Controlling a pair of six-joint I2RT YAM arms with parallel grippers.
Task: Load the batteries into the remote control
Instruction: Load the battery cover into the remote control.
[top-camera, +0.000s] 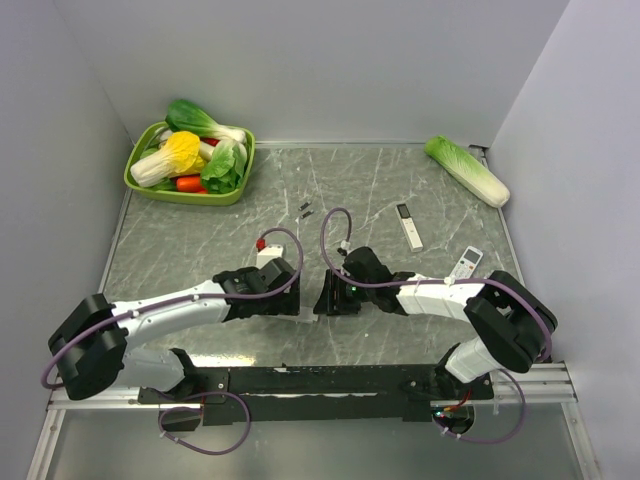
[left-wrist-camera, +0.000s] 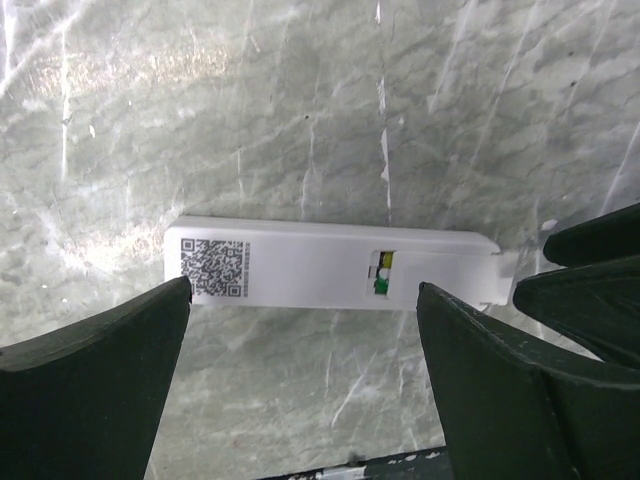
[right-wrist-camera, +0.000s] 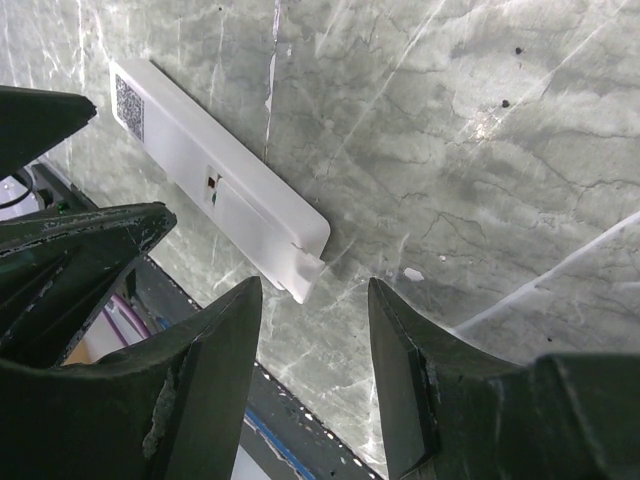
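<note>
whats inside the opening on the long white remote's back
Through the small opening in the long white bar-shaped remote, only bits of green, yellow and white show. Its casing hides the rest, so the contents cannot be told.

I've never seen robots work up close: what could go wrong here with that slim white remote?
The slim white plastic remote control lies loose on the smooth grey marble table; a nudge might slide it toward the nearby edge. The open left tool and the empty right tool sit close together around it, so they could collide.
</note>
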